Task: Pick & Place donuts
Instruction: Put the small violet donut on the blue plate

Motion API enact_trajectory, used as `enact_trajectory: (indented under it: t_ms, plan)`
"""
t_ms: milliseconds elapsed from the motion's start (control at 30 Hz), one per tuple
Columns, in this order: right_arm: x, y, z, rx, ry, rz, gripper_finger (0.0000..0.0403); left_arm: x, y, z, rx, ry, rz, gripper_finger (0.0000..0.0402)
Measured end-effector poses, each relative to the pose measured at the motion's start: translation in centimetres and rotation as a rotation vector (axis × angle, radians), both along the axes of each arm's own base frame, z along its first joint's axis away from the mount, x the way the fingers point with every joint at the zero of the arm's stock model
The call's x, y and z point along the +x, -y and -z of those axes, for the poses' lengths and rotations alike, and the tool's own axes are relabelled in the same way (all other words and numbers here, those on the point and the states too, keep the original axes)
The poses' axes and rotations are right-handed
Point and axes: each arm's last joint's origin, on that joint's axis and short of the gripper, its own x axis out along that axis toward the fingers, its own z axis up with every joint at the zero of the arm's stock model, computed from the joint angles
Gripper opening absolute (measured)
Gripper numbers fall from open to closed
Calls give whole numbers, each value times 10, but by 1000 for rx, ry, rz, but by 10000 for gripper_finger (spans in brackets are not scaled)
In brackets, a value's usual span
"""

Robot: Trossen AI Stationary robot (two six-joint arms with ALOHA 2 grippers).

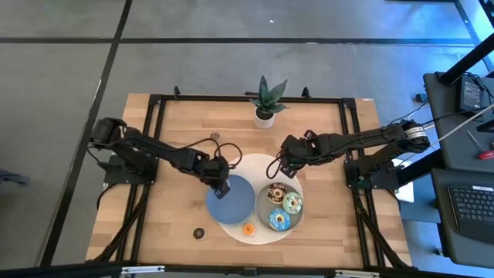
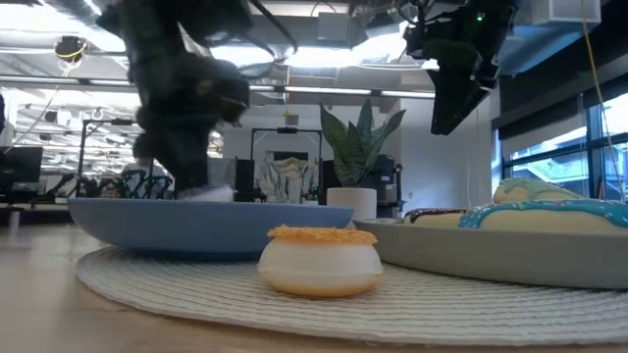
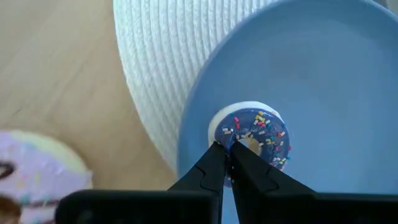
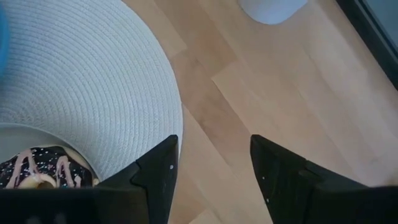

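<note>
My left gripper (image 1: 222, 186) hangs over the blue plate (image 1: 231, 202), shut on a small donut with dark blue sprinkled icing (image 3: 254, 132). A lilac donut (image 3: 28, 171) lies on the wood beside the placemat. My right gripper (image 1: 278, 167) is open above the far edge of the white placemat (image 4: 74, 81) and touches nothing. The grey plate (image 1: 266, 207) carries a brown donut (image 1: 276, 193), a green one (image 1: 292, 203) and a blue one (image 1: 279, 220). An orange mini donut (image 2: 320, 259) sits on the placemat, and a brown mini (image 1: 199, 232) on the wood. My left gripper (image 3: 225, 148) pinches the dark blue donut by the edge of its ring (image 3: 231, 138), the side nearest the fingers. It comes from above, pointing down at the blue plate. Whether the donut rests on the plate or hangs just above it, I cannot tell.
A potted plant (image 1: 265, 108) stands at the far edge of the table. Another small ring (image 1: 215, 137) lies on the wood far left of the placemat. Black frame rails (image 1: 154, 116) run along the table's sides. Bare wood shows at the near left.
</note>
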Motion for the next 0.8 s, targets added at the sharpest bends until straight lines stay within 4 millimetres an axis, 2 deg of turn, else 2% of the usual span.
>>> enact_trajectory:
  t_ms: [233, 800]
  plan:
    - [0, 0, 0, 0, 3, 1, 202, 17, -2, 12, -102, 61, 21, 29]
    - [0, 0, 0, -8, -5, -22, 202, 18, -3, 12, -86, 77, 10, 36]
